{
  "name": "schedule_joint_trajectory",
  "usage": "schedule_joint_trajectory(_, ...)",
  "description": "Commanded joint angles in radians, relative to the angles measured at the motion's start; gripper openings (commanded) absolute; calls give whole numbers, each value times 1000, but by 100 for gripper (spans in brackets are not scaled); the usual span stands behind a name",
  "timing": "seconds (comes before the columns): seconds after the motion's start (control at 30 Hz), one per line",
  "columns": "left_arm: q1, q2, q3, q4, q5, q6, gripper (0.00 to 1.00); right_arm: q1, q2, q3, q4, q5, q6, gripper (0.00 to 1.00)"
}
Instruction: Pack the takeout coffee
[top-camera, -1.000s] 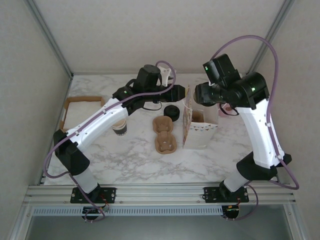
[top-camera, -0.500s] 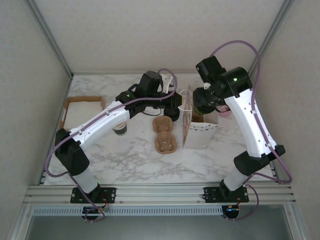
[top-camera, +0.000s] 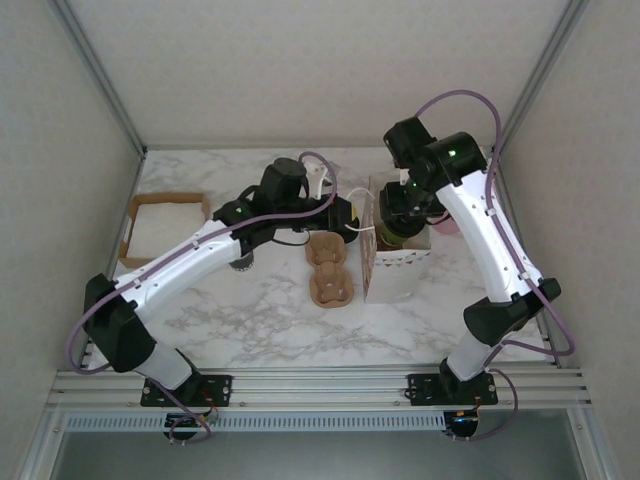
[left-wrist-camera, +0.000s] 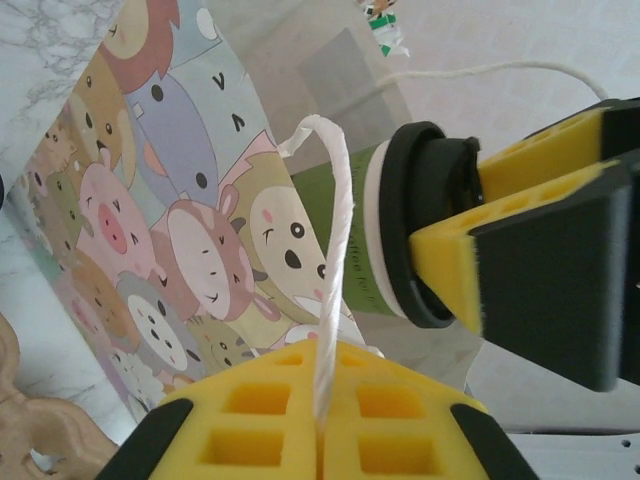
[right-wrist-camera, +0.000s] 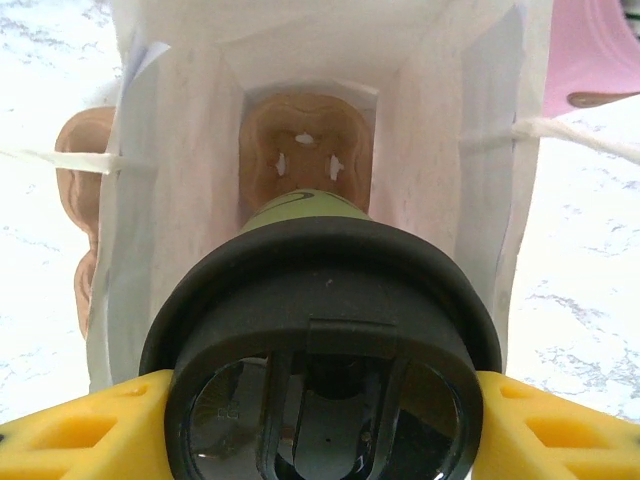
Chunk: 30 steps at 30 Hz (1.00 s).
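The takeout coffee (right-wrist-camera: 320, 330), an olive-green cup with a black lid, hangs upright in the open mouth of a white paper bag (right-wrist-camera: 180, 200). My right gripper (right-wrist-camera: 320, 420) is shut on it, with a yellow finger on each side of the lid. A brown carrier (right-wrist-camera: 305, 145) lies at the bag's bottom, straight under the cup. In the left wrist view my left gripper (left-wrist-camera: 322, 350) is shut on the bag's white string handle (left-wrist-camera: 338, 230), beside the animal-print wall (left-wrist-camera: 150, 250) and the cup (left-wrist-camera: 395, 230). From above, the left gripper (top-camera: 350, 215) is at the bag's left side and the right gripper (top-camera: 398, 218) over its mouth.
A second brown carrier (top-camera: 328, 270) lies on the marble table just left of the bag. A lidless cup stack (top-camera: 240, 262) stands under my left arm. A cardboard tray (top-camera: 165, 222) sits far left. A pink object (top-camera: 450, 226) rests right of the bag.
My left gripper has shut on the string handle and shifted down and toward the front. My right arm has moved down, bringing the cup into the bag's mouth.
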Motion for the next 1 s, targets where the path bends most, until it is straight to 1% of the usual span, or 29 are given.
schedule_joint_trajectory(0.0,-5,-44,-42,69,8,-57,4,-3,15,-21,-193,-45,9,64)
schedule_joint_trajectory(0.17,-9,-72,-83,88,-13,-78,6,-4,23,-57,-193,-83,5,64)
schedule_joint_trajectory(0.33,-8,-70,-88,90,-20,-71,9,-5,32,-99,-193,-83,2,64)
schedule_joint_trajectory(0.97,-6,-55,-76,66,-47,-45,10,-20,95,-168,-191,-44,-1,65)
